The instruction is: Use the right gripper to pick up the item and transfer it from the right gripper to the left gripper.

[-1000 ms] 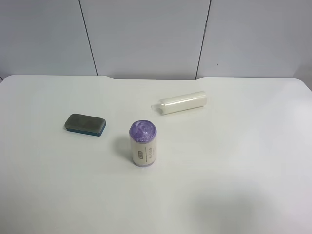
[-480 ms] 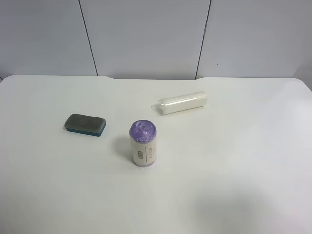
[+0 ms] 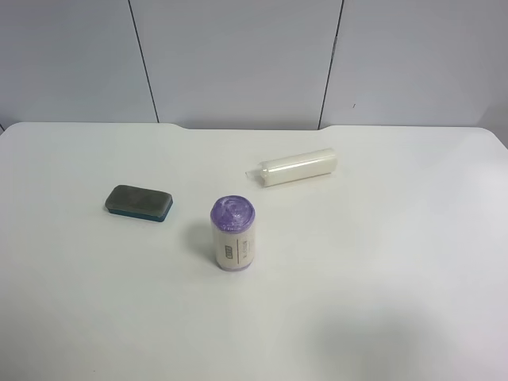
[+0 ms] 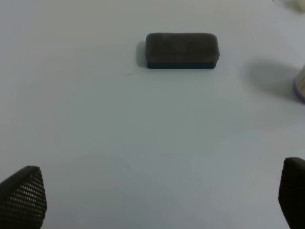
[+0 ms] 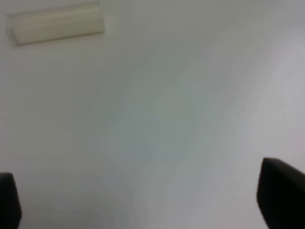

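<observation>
The item [image 3: 139,202], a flat rounded block with a fuzzy dark grey top and blue-teal base, lies on the smooth white table [image 3: 381,262], apart from an upright purple-capped cylinder [image 3: 233,234] and a white tube [image 3: 295,167] lying flat. The left gripper [image 4: 152,198], with mesh-textured wedge fingers, and the right gripper [image 5: 143,200] both stand spread wide, holding nothing.

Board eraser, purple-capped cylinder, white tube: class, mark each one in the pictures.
Board eraser [image 3: 139,202]: exterior high view, middle of its grey felt top.
Purple-capped cylinder [image 3: 233,214]: exterior high view, centre of its cap.
White tube [image 3: 298,167]: exterior high view, middle of its body.
</observation>
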Available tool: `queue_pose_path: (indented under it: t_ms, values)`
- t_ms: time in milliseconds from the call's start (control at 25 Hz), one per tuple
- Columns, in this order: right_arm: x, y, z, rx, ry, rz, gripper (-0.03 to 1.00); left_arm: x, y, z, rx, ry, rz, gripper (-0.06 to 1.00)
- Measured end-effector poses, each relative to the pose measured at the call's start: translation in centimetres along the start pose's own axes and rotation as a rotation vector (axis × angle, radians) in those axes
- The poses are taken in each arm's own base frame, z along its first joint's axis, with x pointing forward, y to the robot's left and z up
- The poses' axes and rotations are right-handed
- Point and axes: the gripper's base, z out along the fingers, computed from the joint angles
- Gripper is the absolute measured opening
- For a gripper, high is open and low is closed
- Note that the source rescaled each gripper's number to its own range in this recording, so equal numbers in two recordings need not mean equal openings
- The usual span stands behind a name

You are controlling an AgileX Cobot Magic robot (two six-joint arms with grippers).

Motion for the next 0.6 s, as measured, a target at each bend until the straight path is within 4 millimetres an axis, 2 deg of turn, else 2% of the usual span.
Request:
queue_pose_path:
  t_ms: [600]
  values:
    - [0.0,0.0,0.0,0.0,0.0,0.0,1.0,0.01,0.01,0.08,-0.001,-0.003,0.001,0.99]
